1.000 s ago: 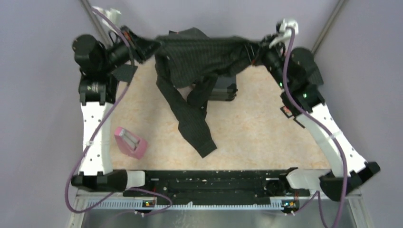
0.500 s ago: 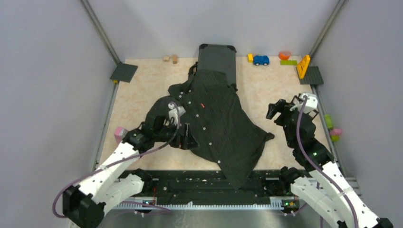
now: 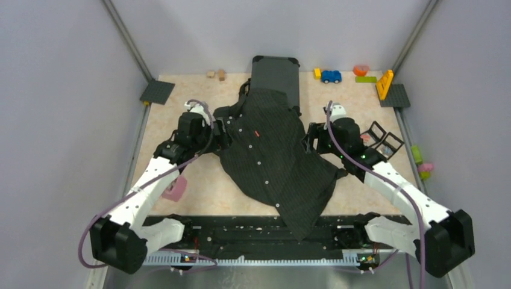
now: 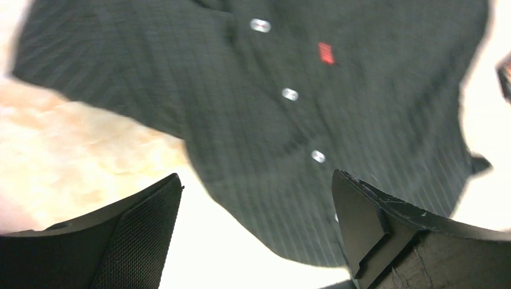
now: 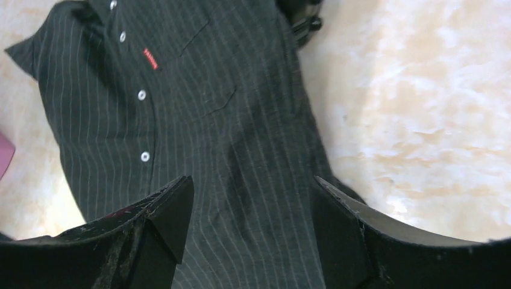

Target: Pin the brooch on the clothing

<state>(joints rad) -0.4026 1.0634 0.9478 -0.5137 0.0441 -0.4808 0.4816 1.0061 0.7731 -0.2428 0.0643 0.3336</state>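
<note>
I have the shirt spread front up on the table. Its buttons run in a row down the middle, and the red tag sits just beside that row. The shirt's collar end lies up on the suitcase, which stands at the shirt's far end. The shirt's near corner hangs over the black rail.

My left gripper is at the shirt's left edge, up by the collar end. Its jaws are spread wide with nothing between them. In the left wrist view I see striped cloth, buttons and bare table below the gap, and the picture is too blurred to tell whether the fingers touch the cloth.

My right gripper is at the shirt's right edge, level with the tag. Its jaws are also well apart and grip nothing, and pinstriped cloth fills the space under them in its wrist view.

Left of the shirt, a pink thing lies partly hidden under my left arm. Right of the shirt, just beside my right arm, are two small black frames. Beyond the shirt's far right, a blue car and a few bright blocks line the table's far edge.
</note>
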